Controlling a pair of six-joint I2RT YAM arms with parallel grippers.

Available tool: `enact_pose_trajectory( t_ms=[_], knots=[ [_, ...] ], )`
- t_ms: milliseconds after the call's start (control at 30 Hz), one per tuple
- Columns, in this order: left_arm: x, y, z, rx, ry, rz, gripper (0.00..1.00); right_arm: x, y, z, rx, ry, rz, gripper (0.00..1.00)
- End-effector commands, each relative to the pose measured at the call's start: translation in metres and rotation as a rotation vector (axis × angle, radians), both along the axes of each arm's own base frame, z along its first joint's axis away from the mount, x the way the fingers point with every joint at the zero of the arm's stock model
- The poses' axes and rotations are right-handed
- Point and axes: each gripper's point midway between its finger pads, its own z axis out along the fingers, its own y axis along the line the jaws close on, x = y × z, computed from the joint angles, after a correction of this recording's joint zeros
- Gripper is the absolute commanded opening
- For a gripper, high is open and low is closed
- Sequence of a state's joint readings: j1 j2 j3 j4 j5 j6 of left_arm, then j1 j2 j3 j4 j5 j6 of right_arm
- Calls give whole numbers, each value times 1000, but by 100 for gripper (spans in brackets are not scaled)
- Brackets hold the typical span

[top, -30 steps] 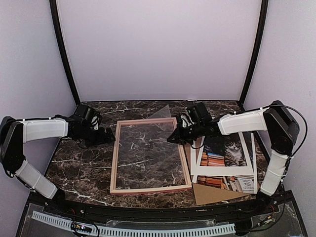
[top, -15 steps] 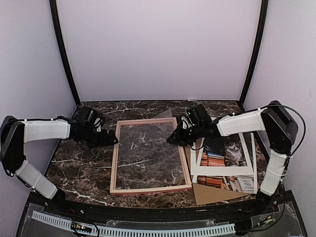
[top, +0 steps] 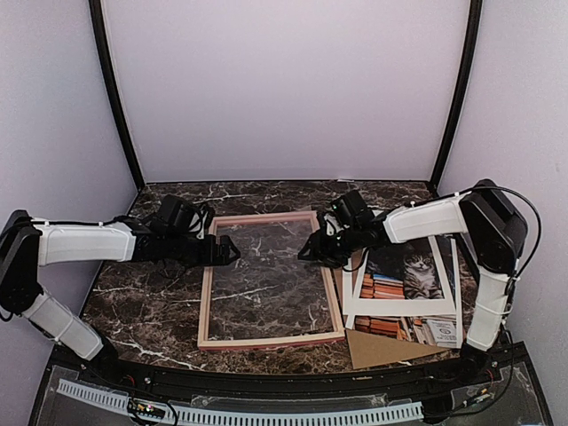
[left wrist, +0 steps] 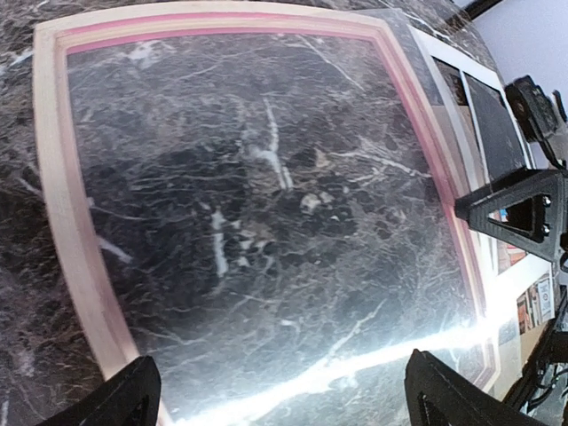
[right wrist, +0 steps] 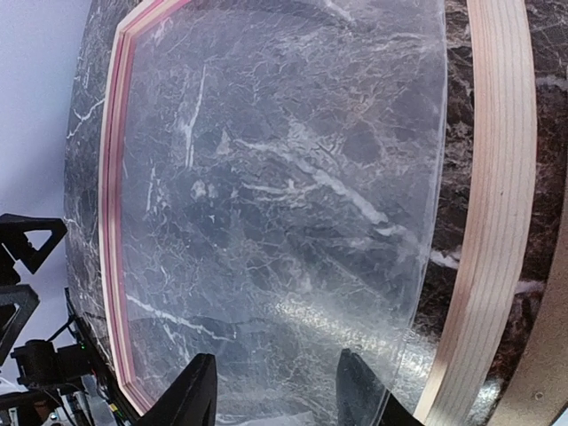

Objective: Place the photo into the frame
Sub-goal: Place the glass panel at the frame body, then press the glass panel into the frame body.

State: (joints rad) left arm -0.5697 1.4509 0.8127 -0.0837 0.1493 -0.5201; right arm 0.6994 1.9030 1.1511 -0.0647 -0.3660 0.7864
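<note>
The frame (top: 206, 293), pink wood with thin rails, lies flat at mid-table with a clear sheet (top: 266, 275) inside it. The photo (top: 417, 271), a grey cat and orange books, lies right of the frame under a white mat (top: 355, 304). My left gripper (top: 232, 253) hangs open over the frame's far left corner, with nothing between its fingers in the left wrist view (left wrist: 284, 401). My right gripper (top: 306, 251) hovers at the frame's right rail (right wrist: 501, 177); its fingers (right wrist: 191, 399) stand apart over the clear sheet (right wrist: 293, 177), holding nothing.
A brown backing board (top: 382, 348) lies at the front right, below the mat. Black posts and pale walls close off the back and sides. The two grippers face each other across the frame's far end.
The right gripper has opened and let go of the clear sheet, whose raised far corner has dropped but is not yet flat in the frame. The left arm has reached right, over the frame's left rail.
</note>
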Motion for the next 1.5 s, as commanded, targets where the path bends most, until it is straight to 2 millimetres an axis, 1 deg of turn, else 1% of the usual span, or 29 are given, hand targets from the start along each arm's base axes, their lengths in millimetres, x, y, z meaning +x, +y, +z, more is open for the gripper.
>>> enact_pose_trajectory(
  t_ms=[0, 33, 100, 167, 267, 367, 467, 567, 633, 700, 833, 933, 1100, 1200, 1300, 1333, 1400, 1433, 1467],
  knots=[
    [-9, -32, -3, -53, 3, -48, 99, 8, 0, 2, -55, -33, -5, 49],
    [-9, -37, -1, -60, -4, -55, 99, 8, -1, 1, -65, -34, -7, 51],
    [-16, -53, -6, -64, 2, -87, 99, 9, -5, 1, -92, -41, -12, 58],
    [-21, -64, -14, -60, 19, -109, 99, 11, -10, 3, -119, -56, -19, 65],
    [-26, -77, -19, -61, 26, -132, 99, 14, -16, 9, -152, -79, -26, 74],
    [-31, -88, -27, -52, 41, -154, 99, 15, -23, 13, -192, -97, -29, 76],
    [-33, -91, -33, -37, 54, -158, 99, 18, -32, 17, -234, -117, -37, 77],
    [-34, -88, -37, -12, 61, -148, 99, 19, -43, 17, -286, -131, -46, 77],
    [-34, -84, -37, 10, 57, -139, 99, 18, -50, 13, -315, -133, -50, 77],
    [-33, -79, -35, 32, 45, -129, 99, 15, -53, 11, -327, -133, -46, 77],
    [-32, -72, -28, 64, 22, -123, 99, 8, -53, 5, -316, -116, -28, 76],
    [-30, -67, -22, 82, 1, -116, 99, 0, -51, 1, -310, -107, -6, 72],
    [-29, -64, -11, 86, -19, -111, 99, -9, -54, -6, -359, -108, 11, 67],
    [-26, -57, -5, 117, -45, -88, 99, -11, -57, -12, -397, -113, 16, 62],
    [-21, -46, 3, 158, -83, -60, 99, -12, -56, -17, -410, -110, 23, 58],
    [-22, -42, 3, 182, -83, -58, 99, -13, -55, -18, -415, -110, 26, 56],
    [-19, -31, 5, 240, -93, -33, 99, -12, -54, -21, -429, -116, 30, 52],
    [-18, -22, 3, 282, -92, -13, 99, -12, -54, -22, -437, -118, 31, 50],
    [-16, -18, 4, 302, -95, -5, 99, -12, -54, -23, -446, -121, 32, 48]
  ],
)
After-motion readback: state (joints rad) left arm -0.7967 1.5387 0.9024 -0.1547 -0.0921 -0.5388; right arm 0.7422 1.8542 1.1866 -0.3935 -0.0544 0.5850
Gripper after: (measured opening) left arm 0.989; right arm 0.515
